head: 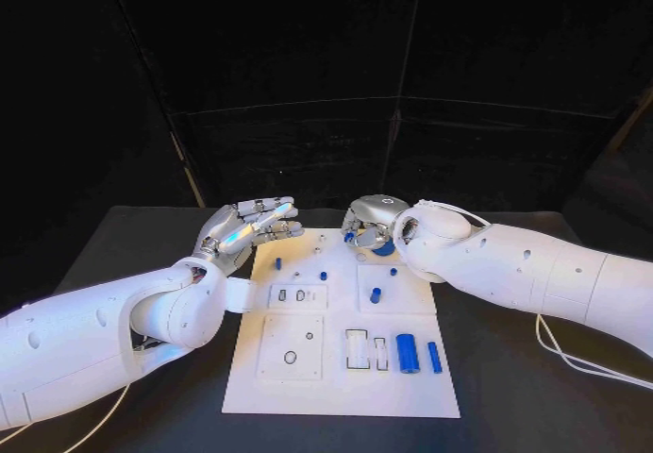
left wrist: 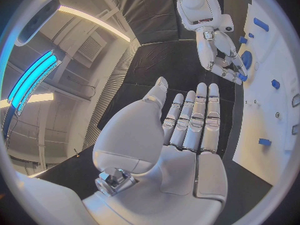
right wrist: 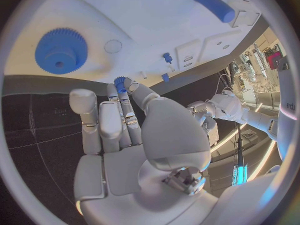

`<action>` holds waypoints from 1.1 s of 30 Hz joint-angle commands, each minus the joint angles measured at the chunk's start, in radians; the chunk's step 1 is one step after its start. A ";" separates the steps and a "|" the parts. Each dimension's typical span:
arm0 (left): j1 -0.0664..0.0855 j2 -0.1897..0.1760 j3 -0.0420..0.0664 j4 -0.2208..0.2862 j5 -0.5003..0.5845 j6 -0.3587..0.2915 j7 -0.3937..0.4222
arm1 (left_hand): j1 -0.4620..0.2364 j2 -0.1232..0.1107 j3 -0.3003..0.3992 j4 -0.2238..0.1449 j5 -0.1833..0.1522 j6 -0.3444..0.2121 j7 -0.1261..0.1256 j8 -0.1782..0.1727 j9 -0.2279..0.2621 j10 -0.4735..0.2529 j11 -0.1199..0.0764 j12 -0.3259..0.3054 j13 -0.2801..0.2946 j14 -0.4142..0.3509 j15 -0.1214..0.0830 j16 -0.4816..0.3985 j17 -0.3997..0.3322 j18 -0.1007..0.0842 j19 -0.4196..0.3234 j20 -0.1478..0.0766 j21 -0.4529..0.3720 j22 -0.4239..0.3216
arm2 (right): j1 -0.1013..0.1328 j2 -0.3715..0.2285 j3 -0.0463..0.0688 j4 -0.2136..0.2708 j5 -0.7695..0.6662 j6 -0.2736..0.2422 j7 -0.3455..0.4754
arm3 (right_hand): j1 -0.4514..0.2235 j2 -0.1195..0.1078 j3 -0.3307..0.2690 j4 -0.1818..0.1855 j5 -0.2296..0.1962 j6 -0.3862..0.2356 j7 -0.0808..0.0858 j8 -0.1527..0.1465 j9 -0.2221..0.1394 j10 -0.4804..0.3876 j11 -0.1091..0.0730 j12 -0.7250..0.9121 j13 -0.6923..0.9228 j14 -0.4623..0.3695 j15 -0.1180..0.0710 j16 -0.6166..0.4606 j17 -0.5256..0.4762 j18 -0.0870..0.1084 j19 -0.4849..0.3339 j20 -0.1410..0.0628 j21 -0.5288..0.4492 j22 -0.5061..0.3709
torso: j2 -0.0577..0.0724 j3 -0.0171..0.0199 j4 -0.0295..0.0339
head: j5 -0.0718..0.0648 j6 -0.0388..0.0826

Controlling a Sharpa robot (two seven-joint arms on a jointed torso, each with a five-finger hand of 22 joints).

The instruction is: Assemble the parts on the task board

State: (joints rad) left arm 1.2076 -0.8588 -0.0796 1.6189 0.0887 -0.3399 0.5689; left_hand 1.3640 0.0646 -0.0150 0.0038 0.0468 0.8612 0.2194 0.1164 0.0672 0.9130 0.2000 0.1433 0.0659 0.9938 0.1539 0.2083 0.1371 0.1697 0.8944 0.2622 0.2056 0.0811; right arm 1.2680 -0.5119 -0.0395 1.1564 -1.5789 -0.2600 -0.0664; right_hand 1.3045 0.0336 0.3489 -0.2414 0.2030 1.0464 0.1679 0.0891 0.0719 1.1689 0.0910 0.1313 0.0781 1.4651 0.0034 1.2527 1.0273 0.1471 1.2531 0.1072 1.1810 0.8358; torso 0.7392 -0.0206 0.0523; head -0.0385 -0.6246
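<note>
We find the right silver hand (head: 367,229) at the far edge of the white rectangular task board (head: 341,396), pinching a small blue toothed part (right wrist: 120,81) between thumb and fingertip; most of that part is hidden. A large blue plastic gear (right wrist: 60,50) lies on the board just right of those fingers. The left silver hand (head: 252,226) hovers released, fingers straight, holding nothing.

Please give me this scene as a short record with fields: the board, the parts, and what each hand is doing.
board: white task board on the black table
left hand: left hand over the board's far left corner, fingers straight, holding nothing
right hand: right hand at the board's far edge, pinching a small blue gear
large gear: large blue gear flat on the board
near parts: two blue cylinders lying side by side
</note>
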 commanded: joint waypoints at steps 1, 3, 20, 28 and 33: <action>0.002 0.004 0.001 -0.003 0.003 0.008 0.008 | -0.009 0.002 -0.006 0.002 0.002 0.007 0.031 -0.005 -0.001 0.004 0.001 -0.006 -0.002 0.003 0.000 -0.003 0.002 0.013 0.005 0.000 -0.006 -0.001 | 0.002 0.022 0.001 -0.025 0.019 -0.068 0.026 | -0.003 -0.005 0.007 0.000 -0.006 0.005 -0.002 0.000 -0.002 0.003 -0.001 -0.002 0.000 0.022 -0.003 0.005 0.002 -0.012 0.002 -0.005 0.004 0.001 | 0.002 -0.0001 0.0017 | 0.000 0.002; 0.002 0.007 0.001 -0.005 0.005 0.008 0.008 | -0.010 0.002 -0.007 0.003 0.002 0.007 0.031 -0.005 -0.001 0.004 0.001 -0.006 -0.002 0.003 0.000 -0.003 0.002 0.013 0.005 0.000 -0.007 -0.002 | 0.002 0.041 0.001 -0.045 0.021 -0.067 0.030 | -0.003 -0.005 0.007 0.000 -0.006 0.005 -0.002 0.000 -0.002 0.003 -0.001 -0.002 0.000 0.022 -0.003 0.005 0.002 -0.012 0.002 -0.005 0.004 0.001 | 0.002 0.0002 0.0027 | 0.000 0.001; 0.007 0.009 0.001 -0.001 0.009 0.006 0.007 | -0.013 0.002 -0.009 0.004 0.002 0.007 0.031 -0.005 -0.001 0.004 0.001 -0.006 -0.002 0.003 0.000 -0.004 0.002 0.013 0.006 0.000 -0.008 -0.003 | 0.002 0.131 0.001 -0.139 0.024 -0.019 0.037 | -0.007 -0.013 0.014 0.005 -0.014 0.002 -0.001 -0.004 -0.003 -0.001 0.000 -0.007 -0.001 0.022 -0.002 0.008 0.003 -0.013 0.001 -0.004 0.008 0.005 | 0.010 -0.0025 0.0044 | 0.007 -0.001; 0.008 0.010 0.001 0.000 0.009 0.002 0.004 | -0.013 0.002 -0.009 0.003 0.002 0.007 0.031 -0.005 -0.001 0.004 0.001 -0.006 -0.002 0.003 0.000 -0.004 0.002 0.013 0.006 0.000 -0.008 -0.003 | 0.003 0.148 0.001 -0.155 0.022 -0.008 0.039 | -0.008 -0.014 0.016 0.007 -0.016 0.002 -0.001 -0.004 -0.003 -0.001 0.000 -0.008 -0.001 0.022 -0.002 0.010 0.006 -0.013 0.001 -0.004 0.010 0.008 | 0.012 -0.0036 0.0070 | 0.009 -0.003; 0.010 0.010 0.001 0.002 0.009 0.000 0.001 | -0.012 0.004 -0.008 0.002 0.002 0.007 0.031 -0.006 -0.001 0.004 0.001 -0.007 -0.002 0.003 0.000 -0.005 0.002 0.013 0.006 0.000 -0.009 -0.003 | 0.003 0.157 0.001 -0.167 0.019 -0.003 0.036 | -0.009 -0.014 0.016 0.008 -0.016 0.002 -0.001 -0.004 -0.003 -0.001 0.000 -0.009 -0.001 0.022 -0.001 0.010 0.006 -0.013 0.001 -0.004 0.011 0.007 | 0.012 -0.0033 0.0067 | 0.012 -0.001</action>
State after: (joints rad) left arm 1.2151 -0.8488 -0.0794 1.6171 0.0966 -0.3406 0.5674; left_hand 1.3600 0.0687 -0.0178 0.0067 0.0468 0.8612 0.2193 0.1164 0.0673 0.9130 0.2000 0.1434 0.0659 0.9938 0.1539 0.2083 0.1377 0.1697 0.8943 0.2623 0.2014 0.0794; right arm 1.2680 -0.3568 -0.0392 0.9924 -1.5564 -0.2749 -0.0360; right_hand 1.2986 0.0277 0.3615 -0.2349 0.1917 1.0463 0.1679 0.0891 0.0705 1.1684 0.0914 0.1256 0.0758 1.4651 0.0034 1.2567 1.0322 0.1473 1.2530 0.1072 1.1850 0.8425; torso 0.7508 -0.0239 0.0592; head -0.0285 -0.6265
